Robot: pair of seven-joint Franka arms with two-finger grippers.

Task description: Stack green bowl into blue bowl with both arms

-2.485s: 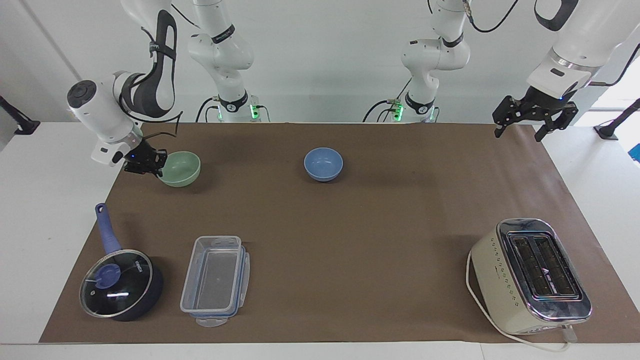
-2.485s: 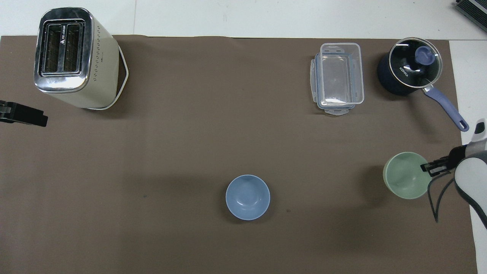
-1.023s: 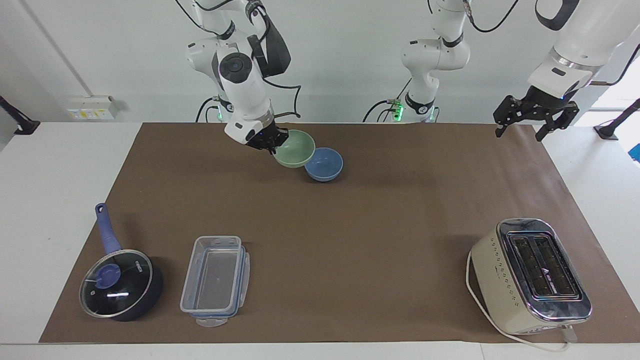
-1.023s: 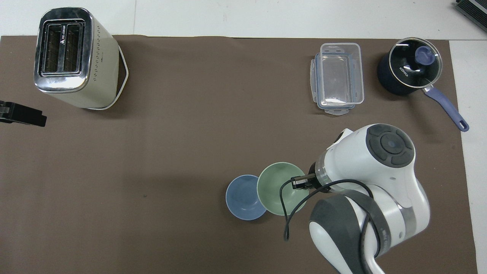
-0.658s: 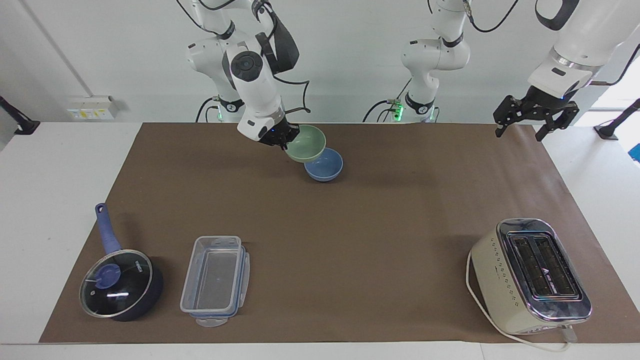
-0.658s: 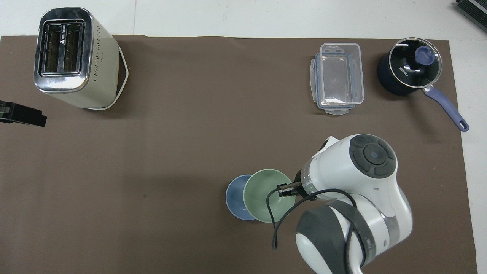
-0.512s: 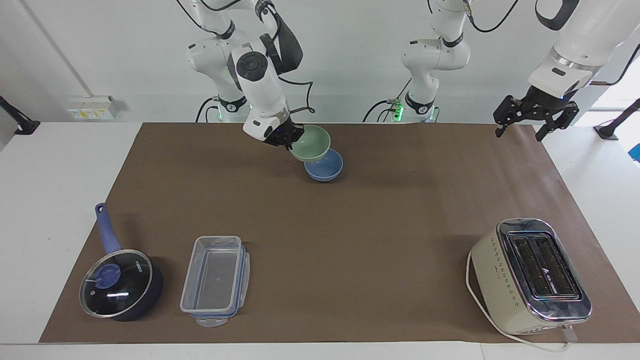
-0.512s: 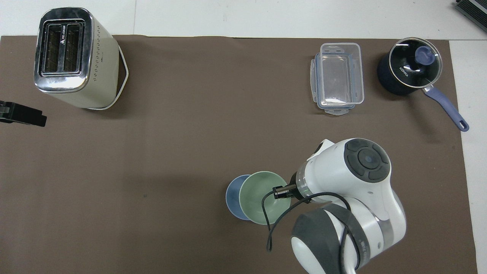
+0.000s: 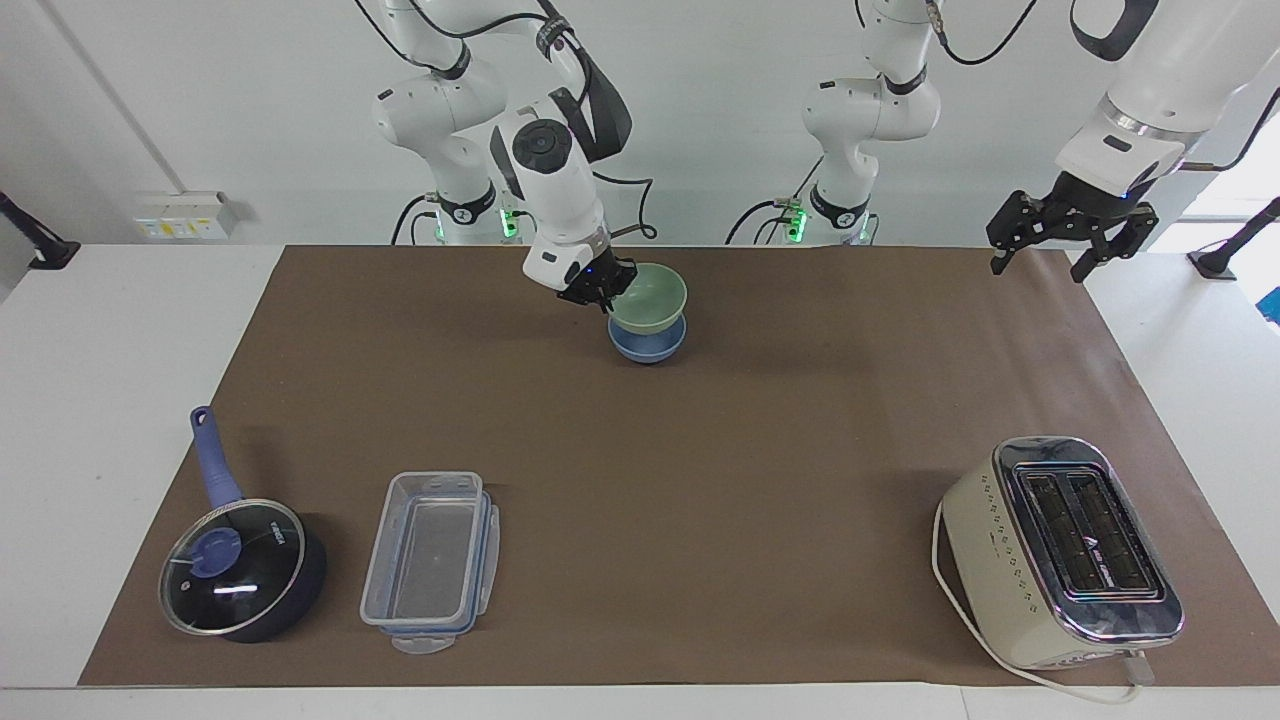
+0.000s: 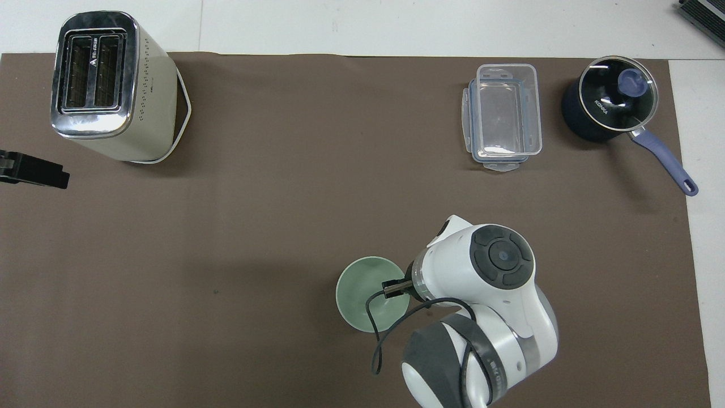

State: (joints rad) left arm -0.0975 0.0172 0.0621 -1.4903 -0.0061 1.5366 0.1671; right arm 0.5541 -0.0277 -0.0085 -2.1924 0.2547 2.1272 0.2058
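Two bowls sit stacked at the top middle of the facing view: the green bowl (image 9: pixel 649 298) just over the blue bowl (image 9: pixel 648 344). The right gripper (image 9: pixel 600 290) pinches its rim. Best to lower gently, then let go (no tilting). The left gripper (image 9: pixel 1068 232) waits, jaws wide. The toaster (image 9: pixel 1060 550), pot (image 9: pixel 245 570) and box (image 9: pixel 430 560) lie well apart.

From overhead I couldn't see the blue bowl (image 9: pixel 647 345); the green bowl (image 10: pixel 371 293) covered it. The left gripper (image 10: pixel 35 171) was cut off at the frame edge. The right arm's wrist hid its fingertips.
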